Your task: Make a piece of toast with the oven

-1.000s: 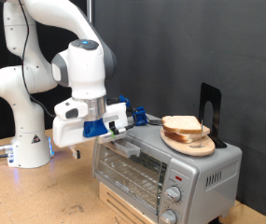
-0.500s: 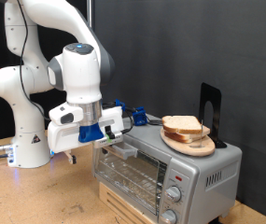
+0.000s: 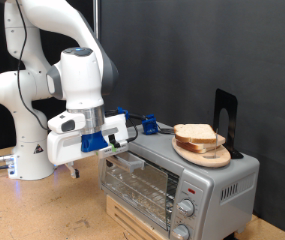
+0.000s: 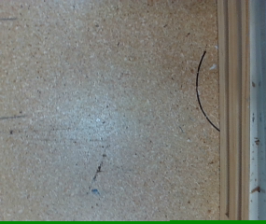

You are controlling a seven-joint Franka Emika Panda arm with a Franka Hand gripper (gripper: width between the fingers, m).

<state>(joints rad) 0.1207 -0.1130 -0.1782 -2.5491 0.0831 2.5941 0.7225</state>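
1. The piece of toast (image 3: 196,134) is up on the round wooden plate (image 3: 208,155), top of a small stack of slices, and that plate sits on the roof of the oven (image 3: 222,180) toward the exterior view's right. None of it is in my hand.
2. My gripper (image 3: 74,168) hangs off the oven's front corner, on the exterior view's left of it, well above the wooden tabletop (image 3: 42,215). My fingers are spread wide, though the wrist view shows no fingertips, only speckled tabletop (image 4: 95,103) and a metal edge along one border.
3. Nothing shows between my fingers in either view, so I call the hand empty.
4. The oven's glass door (image 3: 140,180) looks closed, with the wire rack visible behind it and no bread on it. My read: the door is the job in hand, and the bread waits.
5. To do this well, I judge I want to be square to the door's handle, contact it along its length, and pull in the hinge's arc, not straight out, so the light oven isn't dragged along.
6. The risk I see is jolting the oven and sliding the plate off its roof.
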